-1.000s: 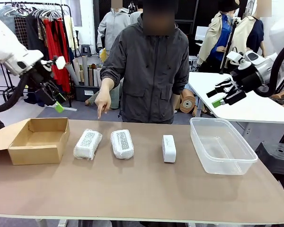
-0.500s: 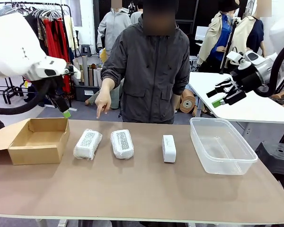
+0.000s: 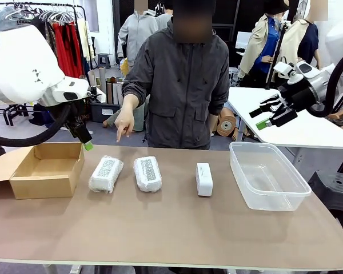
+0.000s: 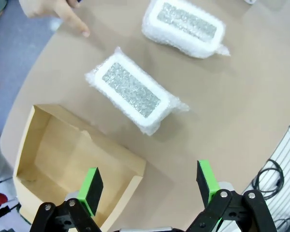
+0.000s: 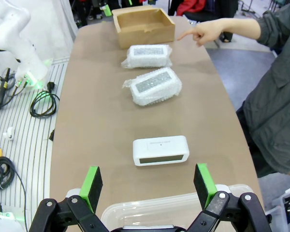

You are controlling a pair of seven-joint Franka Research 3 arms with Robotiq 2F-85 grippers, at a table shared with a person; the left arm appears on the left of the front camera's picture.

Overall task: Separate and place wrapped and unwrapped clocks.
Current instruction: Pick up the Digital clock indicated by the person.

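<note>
Two wrapped clocks in crinkly plastic lie side by side, the left one [image 3: 106, 173] [image 4: 130, 91] [image 5: 147, 55] and the right one [image 3: 147, 173] [image 4: 186, 24] [image 5: 154, 86]. The bare white clock [image 3: 204, 178] [image 5: 160, 150] lies further right. My left gripper [image 3: 84, 141] [image 4: 149, 180] hangs open above the far right corner of the cardboard box [image 3: 46, 168] [image 4: 63, 150], holding nothing. My right gripper [image 3: 262, 117] [image 5: 147, 181] is open, high over the clear plastic tub [image 3: 267, 174] [image 5: 183, 203].
A person stands at the far side, and one hand [image 3: 124, 123] [image 4: 63, 12] [image 5: 208, 31] points down near the left wrapped clock. The box sits at the table's left end with a flap [image 3: 3, 165] folded out; the tub is at the right end.
My left arm has moved slightly right and lower, staying near the box's far right corner. The right arm, the clocks and the pointing hand have stayed put.
</note>
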